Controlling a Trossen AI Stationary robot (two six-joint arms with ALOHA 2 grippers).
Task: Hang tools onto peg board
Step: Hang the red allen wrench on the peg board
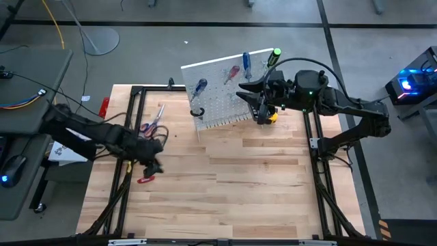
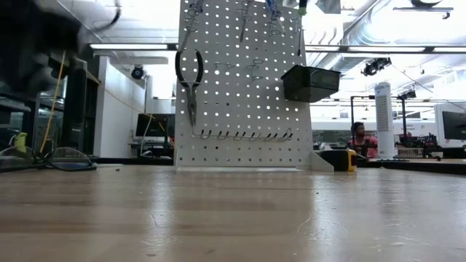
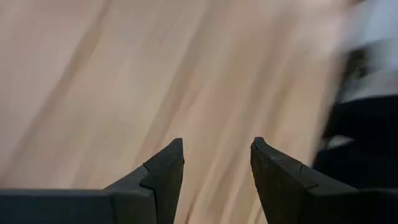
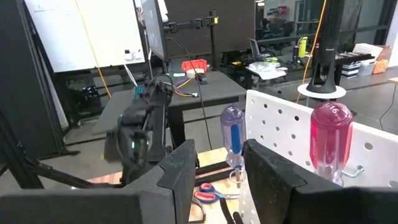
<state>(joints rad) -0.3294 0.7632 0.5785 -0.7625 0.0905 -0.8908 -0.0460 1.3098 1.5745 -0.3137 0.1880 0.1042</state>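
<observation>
The white peg board (image 1: 225,92) stands tilted at the table's far side. On it hang blue (image 1: 200,87), red (image 1: 232,72) and green-black (image 1: 272,55) screwdrivers, plus dark pliers (image 2: 191,80) beside a black bin (image 2: 311,81). Red-handled cutters (image 1: 145,179) and small scissors (image 1: 153,123) lie flat on the table at the left. My left gripper (image 3: 217,155) is open above bare wood, just beyond the cutters. My right gripper (image 4: 214,165) is open and empty in front of the board, facing the blue (image 4: 233,134) and red (image 4: 331,140) handles.
A yellow tape measure (image 1: 273,116) sits at the board's foot under my right arm. A black metal frame (image 1: 133,92) runs along the table's left, far and right sides. Bare wood (image 1: 232,184) fills the middle and near part. A person (image 2: 359,138) sits far behind.
</observation>
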